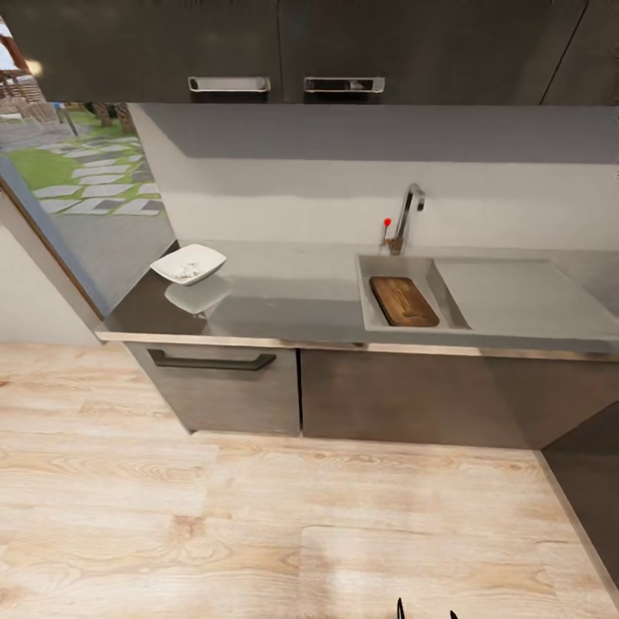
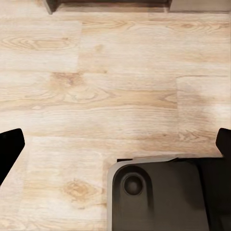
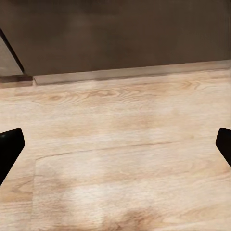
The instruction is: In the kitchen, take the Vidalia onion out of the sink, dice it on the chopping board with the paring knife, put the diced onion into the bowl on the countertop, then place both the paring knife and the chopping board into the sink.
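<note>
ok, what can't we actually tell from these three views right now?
- Paring knife: not made out; the sink front wall hides part of the basin floor in the head view.
- Bowl contents: pale bits, too small to identify.
- Chopping board: lies in the basin; its near end is in view too.
- Both wrist views: fingertips cut off by the side edges; they face the floor.

Dark brown chopping board (image 1: 404, 302) flat inside the sink (image 1: 375, 316), white bowl (image 1: 189, 263) well left of it on the table (image 1: 292, 292).
</note>
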